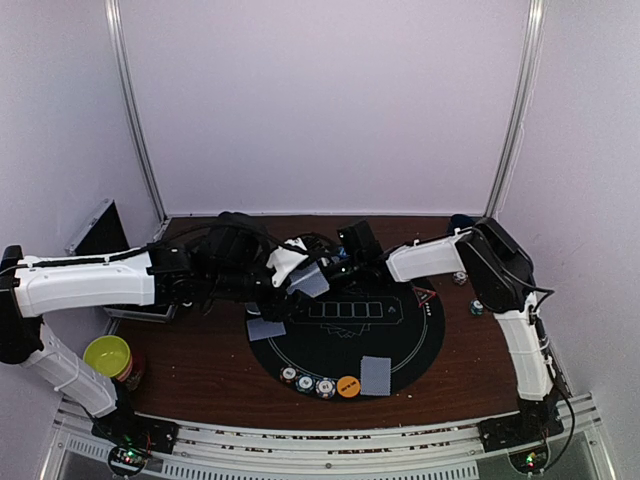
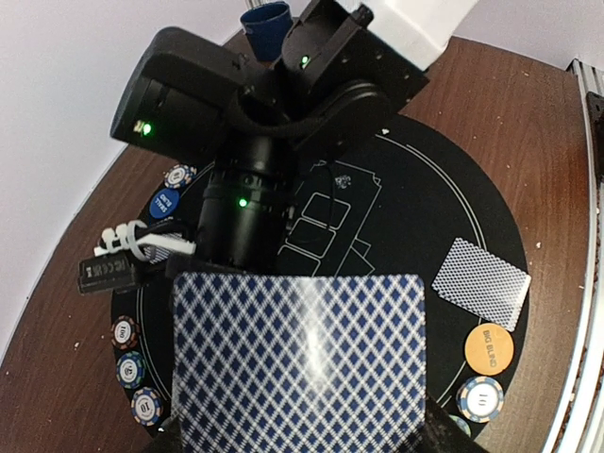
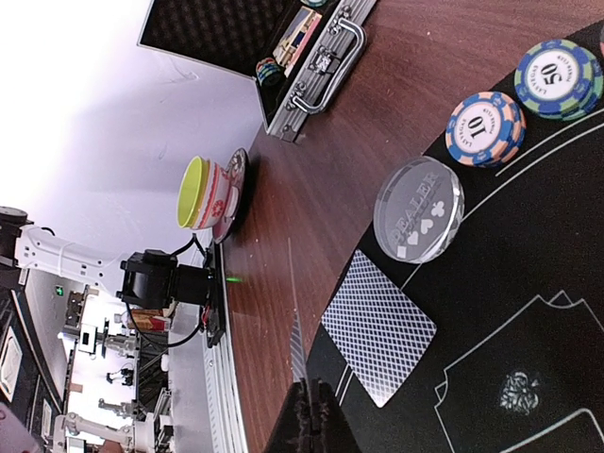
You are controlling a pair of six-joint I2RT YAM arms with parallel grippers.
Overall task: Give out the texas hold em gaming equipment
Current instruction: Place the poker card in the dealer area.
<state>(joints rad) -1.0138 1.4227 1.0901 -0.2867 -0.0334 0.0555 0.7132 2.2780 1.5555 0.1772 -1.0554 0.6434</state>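
Note:
My left gripper (image 1: 296,272) is shut on grey-blue-backed playing cards (image 2: 300,363), held above the round black mat (image 1: 400,345); the top card's back fills the lower part of the left wrist view. My right gripper (image 3: 309,401) is shut on a playing card (image 3: 297,330), seen edge-on. In the left wrist view the right arm's wrist (image 2: 241,217) meets the far edge of the cards. Single cards lie on the mat (image 1: 265,329) (image 1: 375,375). Striped poker chips (image 1: 305,382) and an orange button (image 1: 348,386) sit at the mat's near edge. A blue button (image 2: 164,203) lies at its far side.
A yellow-green bowl (image 1: 107,355) stands at the near left, and an open case (image 3: 302,57) lies at the back left. A dark blue cup (image 2: 265,24) stands behind the right arm. A clear dealer puck (image 3: 419,208) and a red triangle marker (image 1: 425,296) rest at the mat's rim.

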